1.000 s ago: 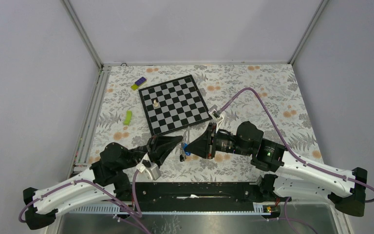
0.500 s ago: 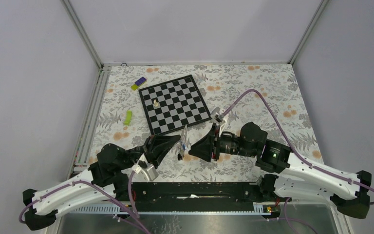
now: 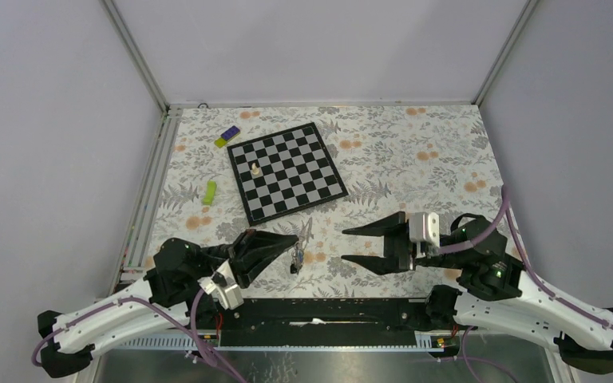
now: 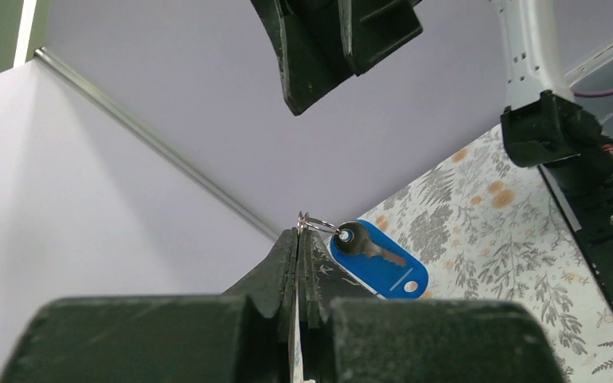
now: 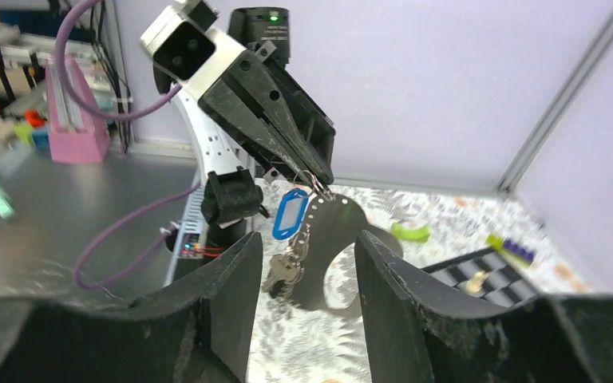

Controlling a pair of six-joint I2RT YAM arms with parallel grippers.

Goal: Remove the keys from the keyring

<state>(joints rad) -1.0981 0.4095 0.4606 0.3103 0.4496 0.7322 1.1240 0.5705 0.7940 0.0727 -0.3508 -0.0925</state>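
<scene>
My left gripper [image 3: 292, 238] is shut on the thin wire keyring [image 4: 316, 225] and holds it above the floral table. The ring's blue tag [image 4: 381, 262] hangs beside the closed jaws, with a dark-headed key [image 4: 365, 243] lying across it. In the right wrist view the tag [image 5: 290, 214] shows its white label, and a bunch of silvery keys [image 5: 282, 268] dangles below the ring [image 5: 316, 189]. The keys [image 3: 296, 260] also show in the top view under the left fingertips. My right gripper [image 3: 345, 245] is open and empty, to the right of the keys and apart from them.
A chessboard [image 3: 286, 171] with a white chess piece [image 3: 255, 169] lies behind the grippers. A green object [image 3: 209, 191] and a purple-and-yellow block [image 3: 227, 136] lie at the left. A black rail [image 3: 327, 311] runs along the near edge.
My right gripper has drawn back to the right, away from the keys, turned, and now stands open. My left gripper has kept hold of the keyring, shifting only slightly.
</scene>
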